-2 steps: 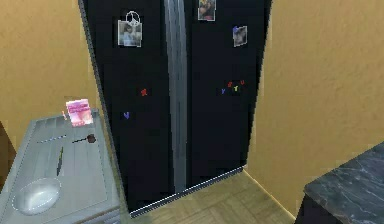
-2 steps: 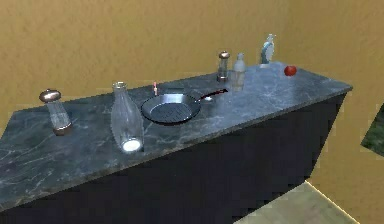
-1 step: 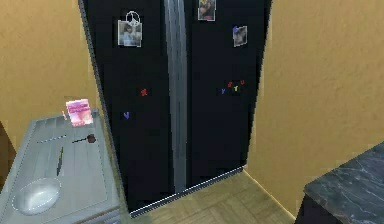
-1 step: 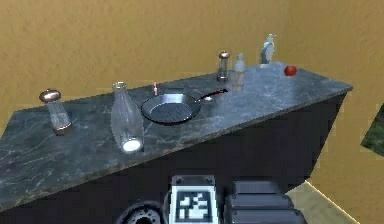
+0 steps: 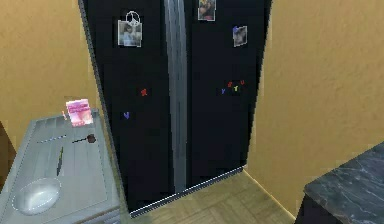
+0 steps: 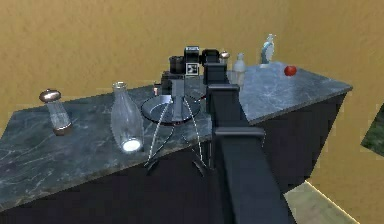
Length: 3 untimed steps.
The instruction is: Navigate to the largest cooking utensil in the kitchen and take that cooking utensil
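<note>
Arm side view is showing the gripper (image 6: 177, 98) at the dark pan (image 6: 158, 108): arriving seems done, taking is pending; I cannot tell whether it's holding anything.

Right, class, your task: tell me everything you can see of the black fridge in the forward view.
The fridge is a tall, black, glossy-looking appliance with two side-by-side doors, both shut, parted by a grey vertical strip. Three small pictures are stuck near its top, and a few coloured magnets sit at mid-height. It stands upright on the floor between tan walls, and a grey counter meets its lower left side.
</note>
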Tool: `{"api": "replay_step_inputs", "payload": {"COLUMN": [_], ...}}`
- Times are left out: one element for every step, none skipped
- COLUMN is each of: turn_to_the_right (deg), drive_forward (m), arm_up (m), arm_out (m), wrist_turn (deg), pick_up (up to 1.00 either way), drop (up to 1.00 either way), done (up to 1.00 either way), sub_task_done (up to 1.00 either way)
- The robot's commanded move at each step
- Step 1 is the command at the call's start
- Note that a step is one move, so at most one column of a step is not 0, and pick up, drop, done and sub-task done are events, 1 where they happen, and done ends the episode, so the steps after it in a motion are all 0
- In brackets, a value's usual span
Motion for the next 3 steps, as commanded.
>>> {"api": "replay_step_inputs", "payload": {"turn_to_the_right": [0.0,0.0,0.0], "drive_forward": [0.0,0.0,0.0], "arm_up": [0.0,0.0,0.0], "arm_out": [0.0,0.0,0.0], "wrist_turn": [45.0,45.0,45.0], "pick_up": [0.0,0.0,0.0], "drop": [0.0,0.0,0.0], "done": [0.0,0.0,0.0], "sub_task_done": [0.0,0.0,0.0]}}
